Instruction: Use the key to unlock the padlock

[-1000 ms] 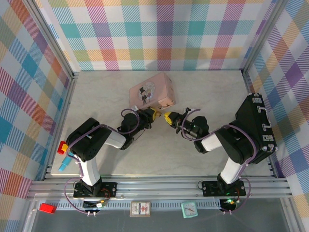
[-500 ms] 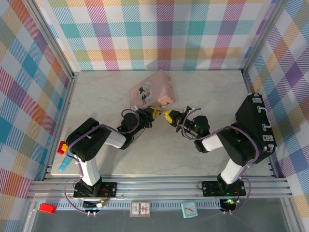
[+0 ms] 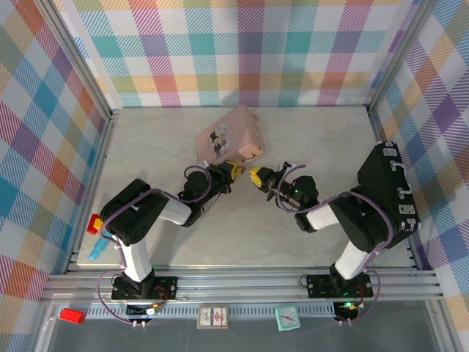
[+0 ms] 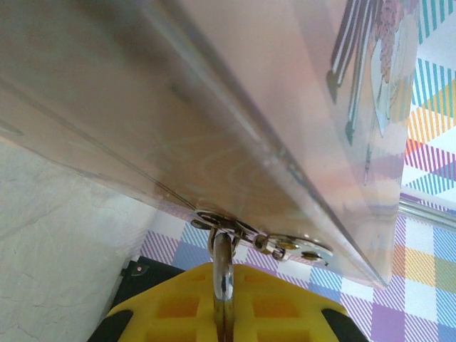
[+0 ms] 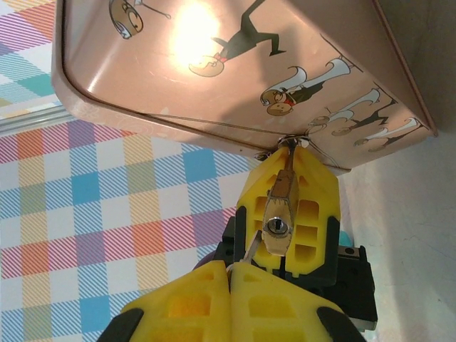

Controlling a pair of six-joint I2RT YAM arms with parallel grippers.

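Currently: left gripper (image 3: 234,171) clamped on the small brass-gold padlock (image 5: 281,203), just under the near corner of the pink rectangular cartoon tin (image 3: 230,136). Thin silvery shackle (image 4: 223,276) passes through the tin's small metal hasp (image 4: 239,229).

Right gripper (image 5: 229,281) has its yellow fingers pressed together on the tiny thin silvery key (image 5: 251,251). Key tip sits just beside the round keyhole (image 5: 276,226) on the face turned away from the tin, not yet in.

Risks, as judged:
- Key is angled off the keyhole axis. A push now would likely skate across the brass face or bend the blade.
- Thin key in a pinch grip may pivot or slip out.
- Pushing toward the tin could shove the tin and swing the padlock on its hasp.
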